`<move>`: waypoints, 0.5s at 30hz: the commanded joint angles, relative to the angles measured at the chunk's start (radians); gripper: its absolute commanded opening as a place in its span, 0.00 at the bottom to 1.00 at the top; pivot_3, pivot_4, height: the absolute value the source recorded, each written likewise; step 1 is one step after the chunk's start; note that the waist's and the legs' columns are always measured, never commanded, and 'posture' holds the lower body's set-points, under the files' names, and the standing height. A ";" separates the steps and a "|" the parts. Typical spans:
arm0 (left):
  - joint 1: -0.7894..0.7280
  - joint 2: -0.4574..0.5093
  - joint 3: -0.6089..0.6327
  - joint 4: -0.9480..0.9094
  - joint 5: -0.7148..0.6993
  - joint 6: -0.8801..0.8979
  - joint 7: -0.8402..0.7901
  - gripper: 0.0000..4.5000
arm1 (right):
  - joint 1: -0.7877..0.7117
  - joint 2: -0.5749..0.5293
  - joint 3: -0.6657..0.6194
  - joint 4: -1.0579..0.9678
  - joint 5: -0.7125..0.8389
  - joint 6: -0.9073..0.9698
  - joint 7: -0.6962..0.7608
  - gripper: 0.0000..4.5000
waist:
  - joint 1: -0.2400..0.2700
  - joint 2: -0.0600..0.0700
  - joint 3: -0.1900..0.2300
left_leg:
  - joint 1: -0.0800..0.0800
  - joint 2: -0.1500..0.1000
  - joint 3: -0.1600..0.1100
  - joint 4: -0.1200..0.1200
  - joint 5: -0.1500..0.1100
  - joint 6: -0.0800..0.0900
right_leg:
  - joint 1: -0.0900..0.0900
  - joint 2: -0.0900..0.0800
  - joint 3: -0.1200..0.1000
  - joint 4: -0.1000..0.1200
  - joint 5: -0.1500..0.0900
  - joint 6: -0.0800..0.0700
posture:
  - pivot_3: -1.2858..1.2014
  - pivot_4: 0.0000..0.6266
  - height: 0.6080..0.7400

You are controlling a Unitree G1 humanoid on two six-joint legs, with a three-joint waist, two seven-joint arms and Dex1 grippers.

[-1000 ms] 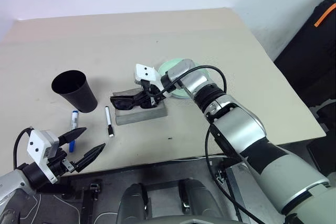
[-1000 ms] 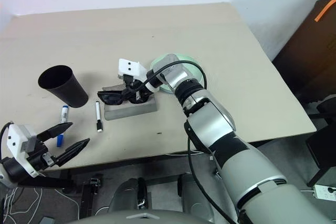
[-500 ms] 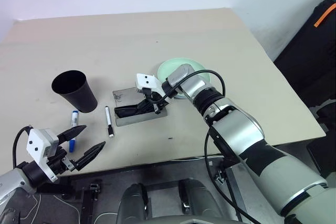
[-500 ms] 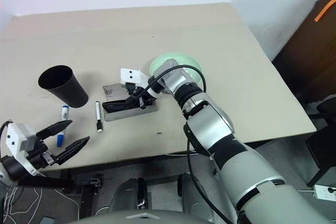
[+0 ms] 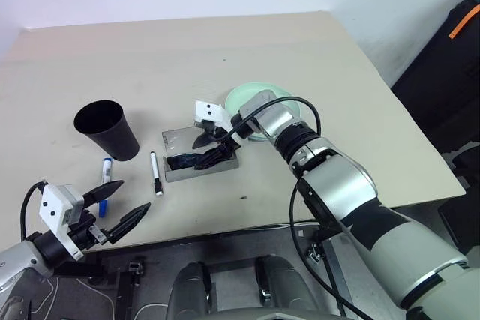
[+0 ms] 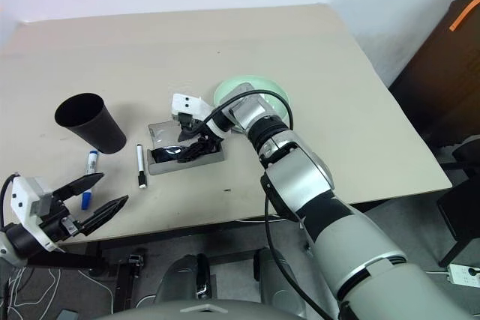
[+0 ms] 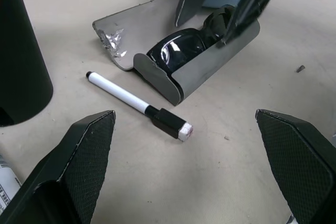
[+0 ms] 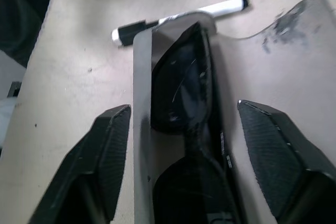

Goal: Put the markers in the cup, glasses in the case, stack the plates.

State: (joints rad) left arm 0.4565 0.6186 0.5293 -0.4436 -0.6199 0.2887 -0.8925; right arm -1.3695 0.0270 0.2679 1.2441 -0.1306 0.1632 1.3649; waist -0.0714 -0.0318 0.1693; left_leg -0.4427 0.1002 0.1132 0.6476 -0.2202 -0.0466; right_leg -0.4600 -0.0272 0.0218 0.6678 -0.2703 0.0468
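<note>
The glasses (image 7: 184, 51) lie lengthwise in the case (image 5: 201, 161) directly under the right claw (image 5: 208, 150), whose fingers straddle them apart, empty; the wide left claw (image 5: 120, 206) hangs well off.

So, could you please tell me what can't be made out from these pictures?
- Plates: head views, right arm covers them; the green rim shows, a second plate can't be confirmed.
- Blue marker: left wrist view, cut off by the edge.
- Sunglasses in the case: arms hidden by the case wall.
</note>
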 commanded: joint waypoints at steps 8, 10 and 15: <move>-0.012 0.004 0.011 -0.029 -0.013 -0.001 0.022 1.00 | -0.104 -0.015 -0.270 -0.001 0.203 0.126 -0.138 0.72 | 0.000 0.000 0.000 | 0.000 0.000 0.000 0.000 0.000 0.000 | 0.000 0.000 0.000 0.000 0.000 0.000 | 0.52 0.24 0.89; -0.011 0.006 0.016 -0.034 -0.017 0.002 0.025 1.00 | -0.097 -0.025 -0.275 -0.016 0.202 0.111 -0.139 0.72 | 0.000 0.000 0.000 | 0.000 0.000 0.000 0.000 0.000 0.000 | 0.000 0.000 0.000 0.000 0.000 0.000 | 0.52 0.24 0.89; -0.012 0.009 0.022 -0.030 -0.019 0.005 0.027 1.00 | -0.078 -0.030 -0.282 -0.035 0.206 0.085 -0.172 0.52 | -0.001 0.000 0.000 | 0.000 0.000 0.000 0.000 0.000 0.000 | 0.000 0.000 0.000 0.000 0.000 0.000 | 0.52 0.24 0.89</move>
State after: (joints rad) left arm 0.4461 0.6201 0.5273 -0.4465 -0.6224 0.2984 -0.8675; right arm -1.4359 0.0011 0.0103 1.2483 0.0546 0.2681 1.2016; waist -0.0722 -0.0319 0.1693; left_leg -0.4428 0.1001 0.1131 0.6475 -0.2202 -0.0466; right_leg -0.4599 -0.0272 0.0219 0.6677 -0.2702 0.0470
